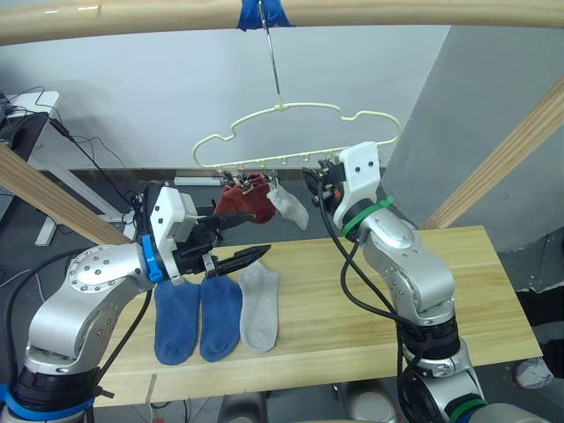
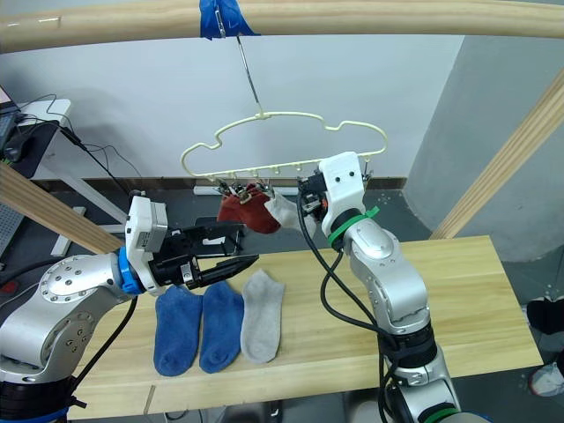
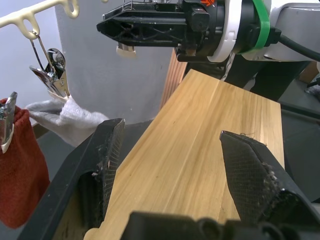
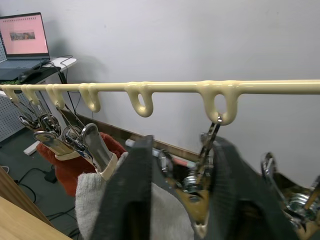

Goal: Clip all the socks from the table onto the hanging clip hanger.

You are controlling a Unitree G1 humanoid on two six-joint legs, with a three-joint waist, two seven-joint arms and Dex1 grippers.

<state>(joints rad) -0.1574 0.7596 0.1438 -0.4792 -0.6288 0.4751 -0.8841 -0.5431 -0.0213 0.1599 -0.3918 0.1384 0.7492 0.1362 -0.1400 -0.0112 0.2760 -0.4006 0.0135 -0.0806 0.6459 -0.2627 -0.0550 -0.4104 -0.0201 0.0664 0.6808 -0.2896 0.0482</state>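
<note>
Over on the left, left gripper point(image 1: 251, 256) hovering above the table point(image 1: 458, 291), fingers spread wide, nothing held. Just below, two blue socks point(image 1: 198, 319) and one grey sock point(image 1: 260, 307) lying side by side on the planks, waiting. Up on the clip hanger point(image 1: 291, 132): rust red socks point(image 1: 248, 201), then a light grey one point(image 1: 289, 207), already clipped. Farther right, right gripper point(image 4: 182, 187) raised at the clip row, fingers parted around a metal clip point(image 4: 207, 145). Risk here: a careless nudge setting the hanger swinging, or shaking a clipped sock loose.
</note>
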